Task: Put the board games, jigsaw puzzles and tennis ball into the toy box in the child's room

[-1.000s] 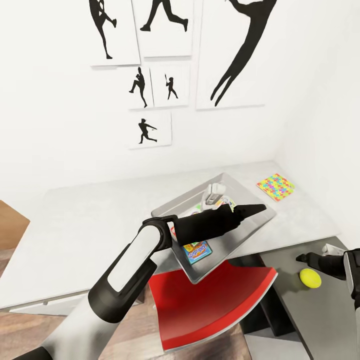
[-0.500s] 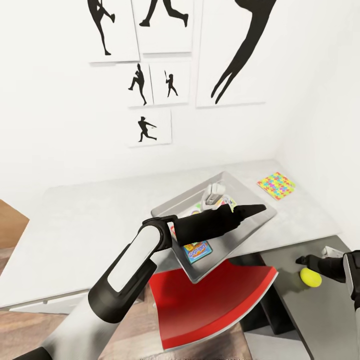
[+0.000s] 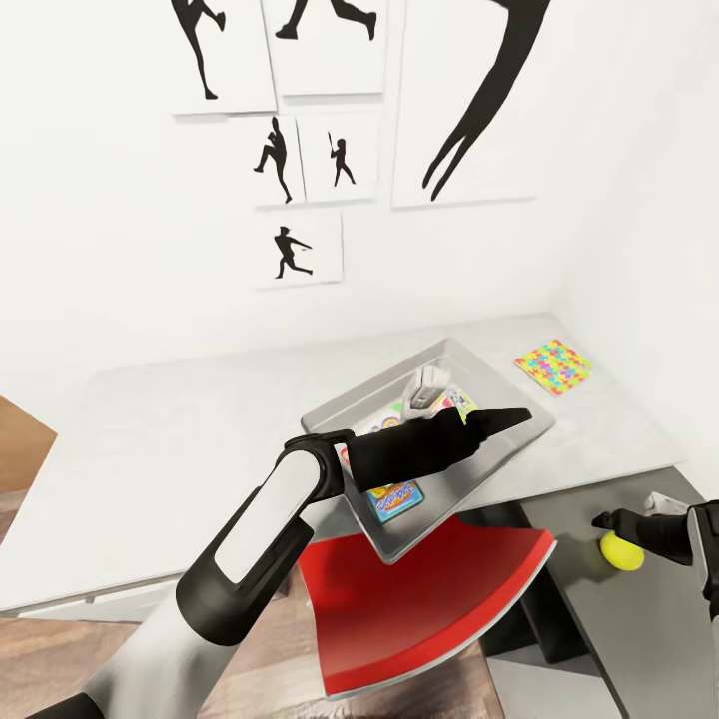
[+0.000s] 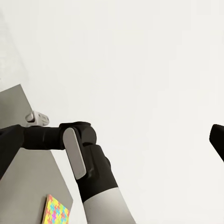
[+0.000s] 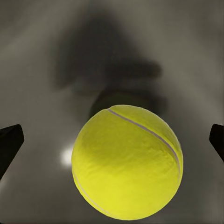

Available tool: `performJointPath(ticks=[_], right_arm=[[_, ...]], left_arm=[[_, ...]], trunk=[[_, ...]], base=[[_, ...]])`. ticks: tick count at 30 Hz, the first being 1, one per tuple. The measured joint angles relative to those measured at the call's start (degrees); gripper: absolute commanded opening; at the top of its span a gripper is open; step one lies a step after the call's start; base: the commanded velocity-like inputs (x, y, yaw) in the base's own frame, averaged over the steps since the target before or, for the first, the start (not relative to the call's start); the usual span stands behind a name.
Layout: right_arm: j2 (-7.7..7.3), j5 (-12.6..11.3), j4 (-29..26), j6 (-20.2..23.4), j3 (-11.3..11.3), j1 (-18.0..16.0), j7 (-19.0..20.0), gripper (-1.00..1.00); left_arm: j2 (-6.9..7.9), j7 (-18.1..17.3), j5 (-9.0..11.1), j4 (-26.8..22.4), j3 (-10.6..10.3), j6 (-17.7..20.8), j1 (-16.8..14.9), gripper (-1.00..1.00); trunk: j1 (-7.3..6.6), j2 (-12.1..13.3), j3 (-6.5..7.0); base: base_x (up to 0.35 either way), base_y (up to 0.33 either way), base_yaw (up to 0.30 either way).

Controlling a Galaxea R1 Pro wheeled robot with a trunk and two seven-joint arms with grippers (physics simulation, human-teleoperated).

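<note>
The tennis ball [image 5: 127, 163] lies on the dark grey wing [image 3: 624, 629] of the table [image 3: 170, 459]. My right gripper [image 3: 627, 516] is open just above it, one fingertip [image 5: 9, 142] on each side and neither touching. The pale grey toy box [image 3: 504, 464] stands on the light grey top and holds a light-blue board game [image 3: 395, 501] and other printed pieces partly hidden by my left forearm. My left gripper [image 3: 429, 382] hovers over the box, open and holding nothing. One jigsaw puzzle [image 3: 552, 366] lies flat on the table beyond the box, toward the right wall.
A red chair [image 3: 419, 609] is tucked under the table's front edge below the toy box. White walls close the corner behind and to the right, with black silhouette pictures [image 3: 290, 250] above. Wood floor [image 3: 40, 669] shows at the lower left.
My right gripper has come down a little closer over the tennis ball. The head view has shifted slightly. The left arm holds its place over the toy box.
</note>
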Motion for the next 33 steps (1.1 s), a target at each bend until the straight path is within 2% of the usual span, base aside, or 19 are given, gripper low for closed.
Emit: performJointPath(ticks=[17, 33], right_arm=[[0.04, -0.03, 0.01, 0.00, 0.05, 0.00, 0.00, 1.00], [0.01, -0.02, 0.01, 0.00, 0.07, 0.00, 0.00, 1.00]], left_arm=[[-0.02, 0.06, 0.00, 0.02, 0.00, 0.00, 0.00, 1.00], [0.00, 0.09, 0.00, 0.01, 0.00, 0.00, 0.00, 1.00]], trunk=[[0.00, 0.00, -0.18], [0.00, 0.00, -1.17]], base=[[0.000, 0.000, 0.000], [0.000, 0.000, 0.000]])
